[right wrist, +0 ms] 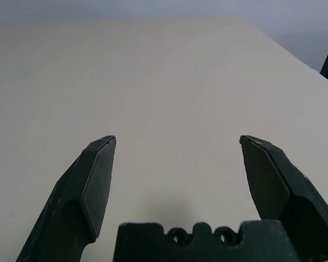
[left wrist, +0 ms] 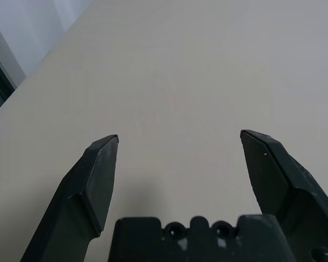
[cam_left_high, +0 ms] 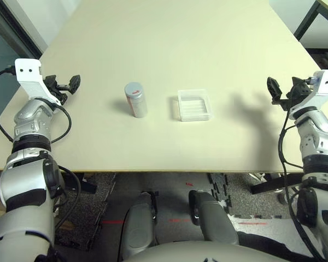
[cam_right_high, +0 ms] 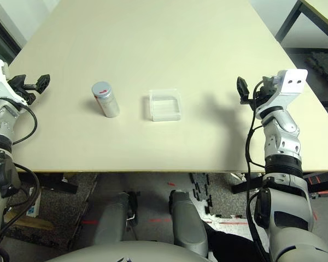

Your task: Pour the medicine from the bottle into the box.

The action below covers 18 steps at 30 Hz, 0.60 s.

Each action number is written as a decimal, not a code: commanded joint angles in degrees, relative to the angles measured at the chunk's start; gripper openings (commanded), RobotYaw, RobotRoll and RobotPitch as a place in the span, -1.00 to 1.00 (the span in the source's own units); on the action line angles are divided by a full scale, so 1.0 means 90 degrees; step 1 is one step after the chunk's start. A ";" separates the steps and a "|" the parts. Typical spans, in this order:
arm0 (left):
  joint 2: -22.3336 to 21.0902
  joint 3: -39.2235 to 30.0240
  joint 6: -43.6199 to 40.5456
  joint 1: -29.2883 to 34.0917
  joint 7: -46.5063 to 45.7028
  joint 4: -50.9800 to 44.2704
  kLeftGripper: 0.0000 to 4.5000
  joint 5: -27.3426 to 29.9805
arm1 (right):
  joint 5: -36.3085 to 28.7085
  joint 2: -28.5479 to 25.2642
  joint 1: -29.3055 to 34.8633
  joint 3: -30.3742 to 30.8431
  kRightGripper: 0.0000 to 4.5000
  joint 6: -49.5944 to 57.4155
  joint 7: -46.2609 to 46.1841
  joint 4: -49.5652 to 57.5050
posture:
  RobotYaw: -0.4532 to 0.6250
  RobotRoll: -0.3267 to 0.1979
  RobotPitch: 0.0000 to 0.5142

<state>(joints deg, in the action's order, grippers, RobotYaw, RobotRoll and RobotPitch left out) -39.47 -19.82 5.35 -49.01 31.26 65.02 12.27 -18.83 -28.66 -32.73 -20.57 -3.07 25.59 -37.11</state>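
Two items near mid-table in the left eye view: bottle [cam_left_high: 136, 99], silvery-grey, upright, capped, red mark on the cap's edge; box [cam_left_high: 194, 105], clear and shallow, just to the bottle's right, a small gap between them, not touching. Pale beige table [cam_left_high: 169, 38] otherwise bare around them. No pills visible; bottle closed. Left gripper [cam_left_high: 65, 85] at the table's left edge, fingers spread, empty, well apart from the bottle. Right gripper [cam_left_high: 281, 90] at the right side, above the tabletop, fingers likewise parted and empty, well apart from the box, with its shadow on the table between gripper and box.

Same layout from the right eye view: bottle [cam_right_high: 105, 99] left of box [cam_right_high: 165, 105], both standing free on the table [cam_right_high: 153, 33]. Left gripper [cam_right_high: 31, 83] at the far left edge, right gripper [cam_right_high: 251, 89] right of the box, neither near either item.

Left wrist view: two black fingers [left wrist: 93, 185] set wide apart, left gripper [left wrist: 179, 139] holding nothing, plain table surface [left wrist: 180, 65] between and beyond them, a strip of pale wall and dark frame past the far corner.

Right wrist view: black fingers [right wrist: 93, 185] again wide apart, right gripper [right wrist: 177, 141] empty, bare table [right wrist: 153, 71] ahead, a dark leg at the far edge beyond the tabletop.
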 commanded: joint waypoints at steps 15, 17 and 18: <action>0.0016 0.0007 -0.0298 0.0197 0.0351 -0.0462 0.99 0.0173 | -0.0025 -0.0106 -0.0063 0.0073 1.00 0.0073 0.0342 0.0025 | -0.31 0.25 -0.32; 0.0061 0.0014 -0.0387 0.0240 0.0469 -0.0603 0.99 0.0223 | -0.0125 -0.0075 -0.0057 0.0084 1.00 0.0134 0.0543 0.0162 | -0.31 0.25 -0.32; 0.0082 0.0015 -0.0430 0.0264 0.0512 -0.0670 0.99 0.0244 | -0.0160 -0.0066 -0.0055 0.0091 1.00 0.0159 0.0643 0.0211 | -0.32 0.25 -0.32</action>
<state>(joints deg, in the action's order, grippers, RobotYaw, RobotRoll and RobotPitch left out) -39.16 -19.82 2.66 -47.94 34.72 60.13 13.78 -19.42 -28.95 -33.13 -20.14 -2.39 29.83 -36.46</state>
